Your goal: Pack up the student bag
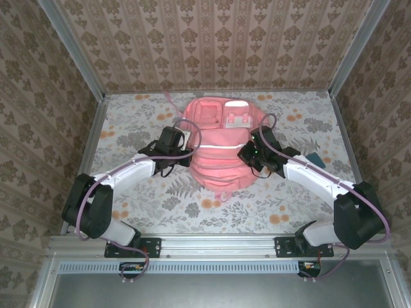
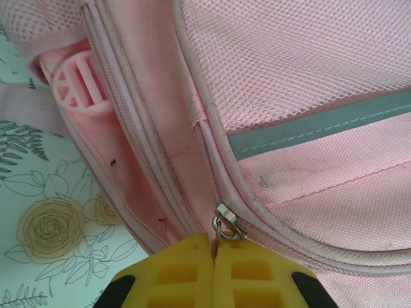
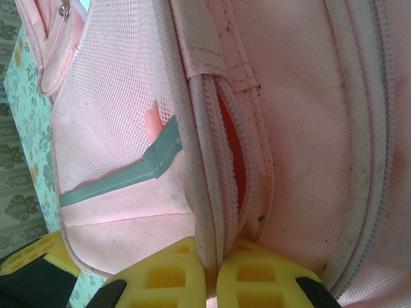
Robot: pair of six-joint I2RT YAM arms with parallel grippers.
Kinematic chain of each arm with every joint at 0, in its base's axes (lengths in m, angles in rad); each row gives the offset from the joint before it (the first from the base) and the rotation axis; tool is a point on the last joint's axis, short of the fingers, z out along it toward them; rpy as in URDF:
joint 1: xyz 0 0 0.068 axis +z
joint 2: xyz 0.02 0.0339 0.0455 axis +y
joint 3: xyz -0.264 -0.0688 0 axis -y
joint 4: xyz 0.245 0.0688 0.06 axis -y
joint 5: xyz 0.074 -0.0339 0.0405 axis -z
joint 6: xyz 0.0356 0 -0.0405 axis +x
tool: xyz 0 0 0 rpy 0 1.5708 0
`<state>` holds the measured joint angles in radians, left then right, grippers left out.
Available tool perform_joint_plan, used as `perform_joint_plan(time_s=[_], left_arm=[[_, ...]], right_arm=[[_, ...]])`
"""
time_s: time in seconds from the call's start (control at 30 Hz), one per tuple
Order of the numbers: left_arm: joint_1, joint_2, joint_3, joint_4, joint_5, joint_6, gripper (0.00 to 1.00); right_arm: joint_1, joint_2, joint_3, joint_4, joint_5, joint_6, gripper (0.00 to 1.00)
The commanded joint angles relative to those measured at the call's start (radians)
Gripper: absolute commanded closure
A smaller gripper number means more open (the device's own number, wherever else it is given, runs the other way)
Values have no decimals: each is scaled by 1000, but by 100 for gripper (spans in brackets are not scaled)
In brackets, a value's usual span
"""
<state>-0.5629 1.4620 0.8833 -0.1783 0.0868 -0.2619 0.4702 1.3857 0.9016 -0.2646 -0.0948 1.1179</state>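
Standing here, it's basically a little booth: three walls [image 1: 218,38] papered in that old-school beige-and-brown damask stripe, with bare aluminium posts [image 1: 72,48] running up the back corners. The table [image 1: 212,221] wears a pale floral cloth, grey leaves and orange blooms, and an aluminium rail [image 1: 212,245] runs along its near edge. Light's soft and pretty even all over.

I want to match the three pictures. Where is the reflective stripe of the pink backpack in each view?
Top external: the reflective stripe crosses the middle of the student bag, white.
Left wrist: right half, grey, rising toward the right edge.
Right wrist: left half, grey, rising toward the centre.
Shared landmark: pink bag fabric bordering the stripe.
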Motion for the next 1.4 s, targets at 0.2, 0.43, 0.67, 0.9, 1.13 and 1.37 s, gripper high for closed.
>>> perform_joint_plan(time_s=[0.2,0.43,0.67,0.9,1.13,1.37], left_arm=[[44,-351,-234,-123,-88,-97,100],[43,-319,-205,-144,-94,-114,100],[35,-278,-100,-122,-23,-81,65],[5,-244,6,-121,-53,-60,41],[4,-210,57,-96,-174,-95,17],[34,-220,60,-120,-172,-84,2]], right_arm=[[-31,67,75,-93,14,-144,92],[-44,115,132,-130,-26,-227,93],[-74,85,185,-192,-75,-340,57],[-189,-37,175,-281,90,-438,25],[-435,-2,120,-328,207,-487,19],[-566,179,143,-317,223,-507,18]])
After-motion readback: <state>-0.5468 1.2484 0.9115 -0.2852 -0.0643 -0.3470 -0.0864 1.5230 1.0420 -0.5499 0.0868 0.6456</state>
